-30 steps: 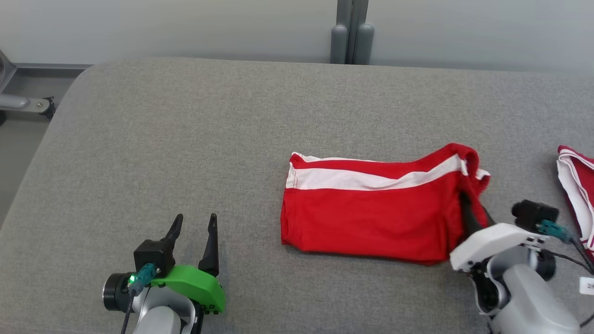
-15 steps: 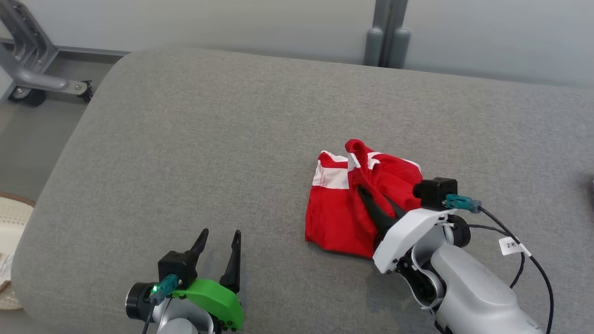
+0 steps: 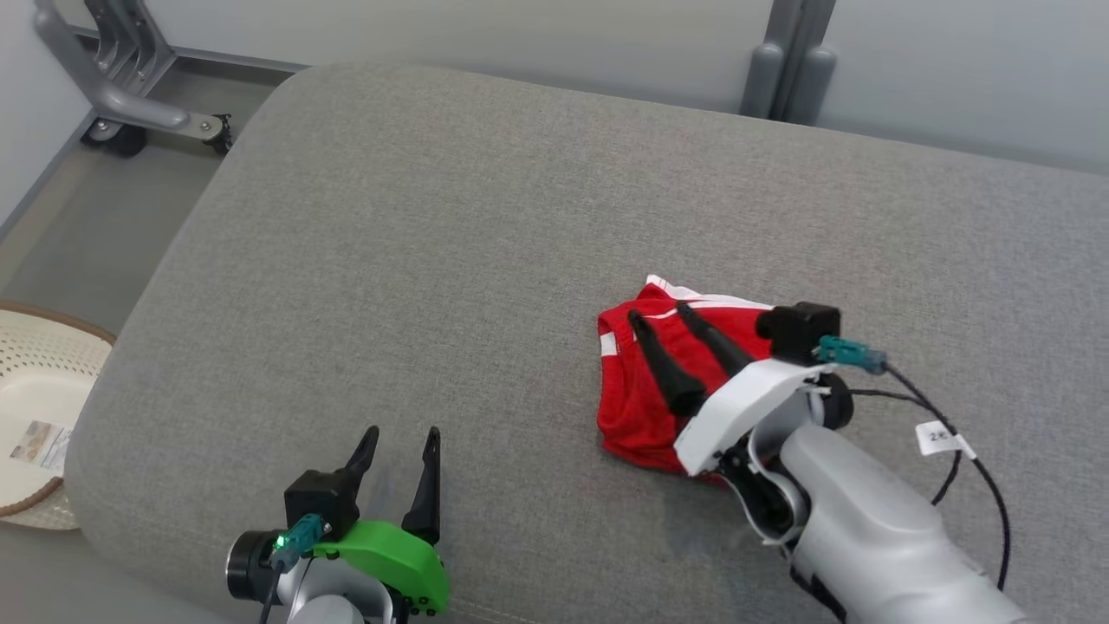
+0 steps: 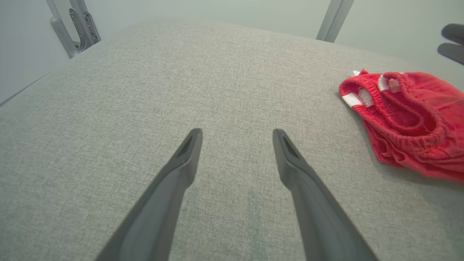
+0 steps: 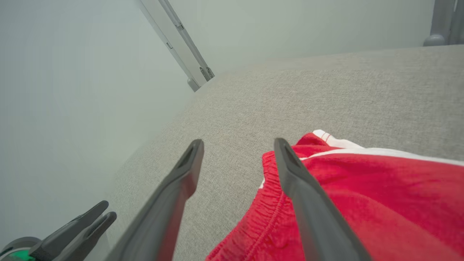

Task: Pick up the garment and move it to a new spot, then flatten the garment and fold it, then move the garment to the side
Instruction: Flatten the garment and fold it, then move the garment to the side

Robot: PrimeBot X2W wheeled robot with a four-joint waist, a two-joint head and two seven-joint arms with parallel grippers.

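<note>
Both grippers are seen spread, nothing held: left gripper [image 3: 401, 432] at lower left, right gripper [image 3: 658, 312] over the bunched garment [image 3: 632, 416], right of centre. All layers are best pinched together before sliding.

Desk [image 3: 433, 217] is bare across the left half and along the far edge, wide free passage. Obstacle on it: bunched garment [image 3: 632, 416] toward the near edge, right of centre, right hand [image 3: 660, 312] over it, fingers spread. Left hand [image 3: 401, 432] at near edge, fingers apart, bare fabric ahead. Off desk: wheeled metal frame [image 3: 130, 104] past far-left corner, grey posts [image 3: 788, 78] behind far edge, basket [image 3: 35, 364] on the floor off left edge.
</note>
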